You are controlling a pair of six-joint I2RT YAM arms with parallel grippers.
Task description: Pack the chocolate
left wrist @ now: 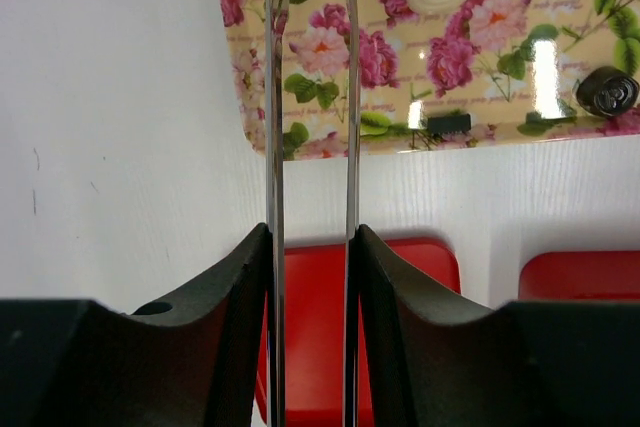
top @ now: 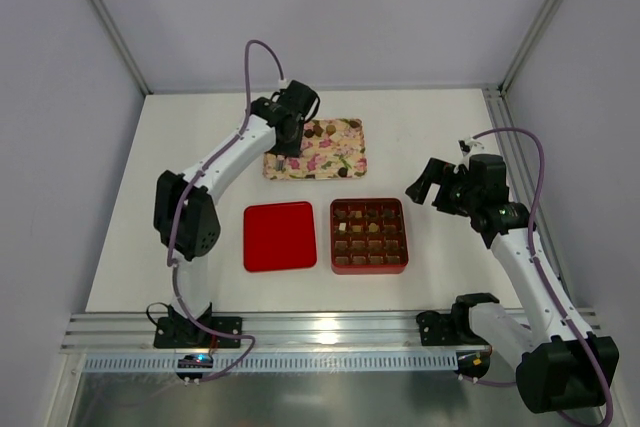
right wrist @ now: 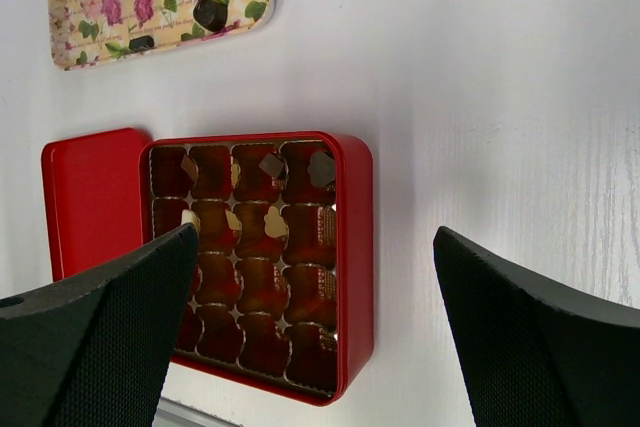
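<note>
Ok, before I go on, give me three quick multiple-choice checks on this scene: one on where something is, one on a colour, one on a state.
1. Where is the red lid?
A. Flat on the table, beside the red box on its left
B. Closed on top of it
C. Leaning upright against the back wall

2. The flowers on the flowered tray are mostly:
A. Blue
B. Yellow
C. Pink

3. The right gripper is:
A. Shut on a chocolate
B. Open, holding nothing
C. Shut on the tray's rim

Answers:
1 A: the top view shows the lid lying flat next to the uncovered box.
2 C: the left wrist view shows pink roses on a cream ground.
3 B: its own camera shows the fingers spread wide with nothing between them.
</note>
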